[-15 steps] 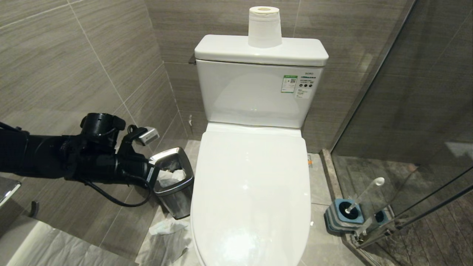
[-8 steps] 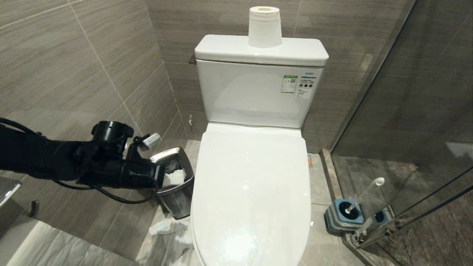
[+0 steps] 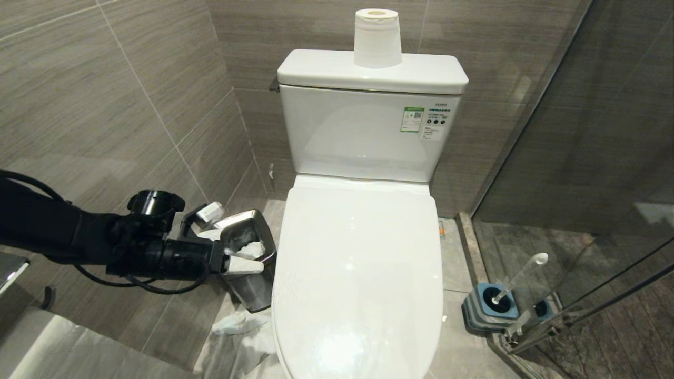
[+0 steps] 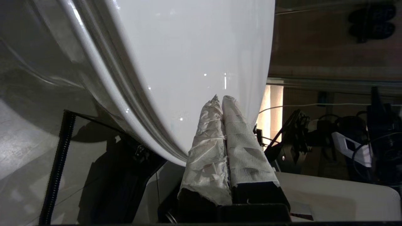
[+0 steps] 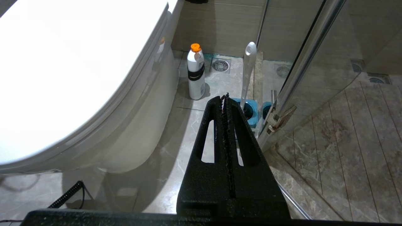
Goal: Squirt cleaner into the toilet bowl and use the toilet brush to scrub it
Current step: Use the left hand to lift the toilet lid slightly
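Glossy white toilet bowl (image 3: pixel 358 273) lid down; paper-wrapped left gripper (image 3: pixel 258 267) jaws together, right gripper (image 5: pixel 224 97) jaws together.

Grey-brown streaked wall tiles (image 3: pixel 131 95) line the corner. A glass shower partition (image 3: pixel 590 158) stands across the room from the steel waste bin (image 3: pixel 251 273). Pale marbled floor tiles (image 3: pixel 455 258) run beside the bin; crumpled paper (image 3: pixel 237 323) lies just beside it.
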